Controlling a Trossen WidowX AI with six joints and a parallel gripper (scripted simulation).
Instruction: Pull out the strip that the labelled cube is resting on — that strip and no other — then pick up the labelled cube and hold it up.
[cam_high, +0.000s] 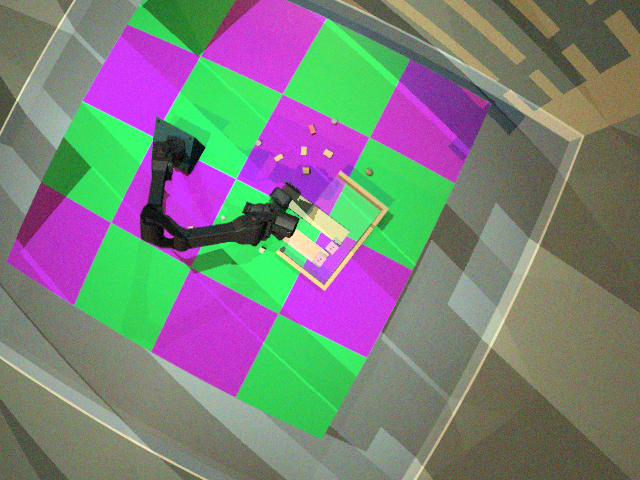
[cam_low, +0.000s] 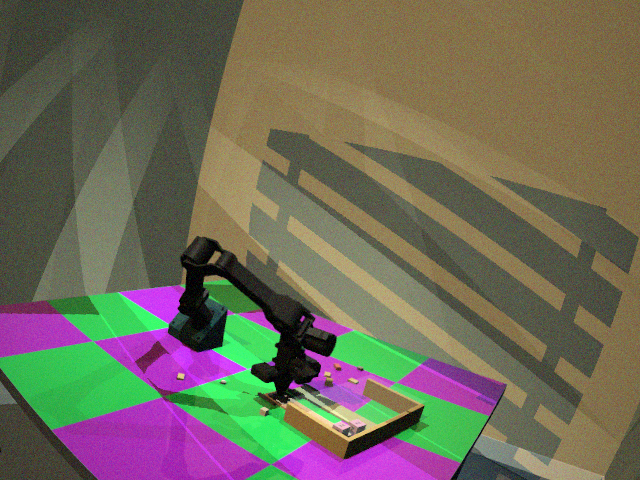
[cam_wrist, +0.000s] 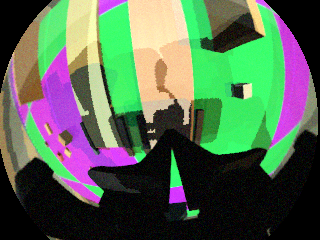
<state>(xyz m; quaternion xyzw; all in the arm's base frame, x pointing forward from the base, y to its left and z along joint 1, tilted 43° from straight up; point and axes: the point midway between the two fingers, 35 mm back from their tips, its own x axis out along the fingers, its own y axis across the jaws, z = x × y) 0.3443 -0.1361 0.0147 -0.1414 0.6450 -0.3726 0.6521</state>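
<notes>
A peach strip (cam_high: 306, 246) (cam_wrist: 160, 30) and a pale yellow strip (cam_high: 325, 224) (cam_wrist: 82, 30) lie side by side, reaching into a three-sided wooden frame (cam_high: 355, 248) (cam_low: 315, 426). One pink cube (cam_high: 320, 259) (cam_low: 341, 427) is at the far end of the peach strip. Another pink cube (cam_high: 331, 247) (cam_low: 357, 425) is beside it, near the yellow strip's far end. Both tops carry small dark marks, too small to read. My gripper (cam_low: 280, 396) (cam_wrist: 169, 132) is shut, with nothing seen between its fingertips, low at the peach strip's near end. In the top view the wrist hides the fingertips.
A small white block (cam_high: 262, 250) (cam_low: 264, 411) (cam_wrist: 244, 90) lies just outside the frame, near the peach strip's near end. Several small tan blocks, one of them here (cam_high: 303, 150), and a red block (cam_high: 311, 129) (cam_low: 337, 366) lie on the yellow strip's side, outside the frame.
</notes>
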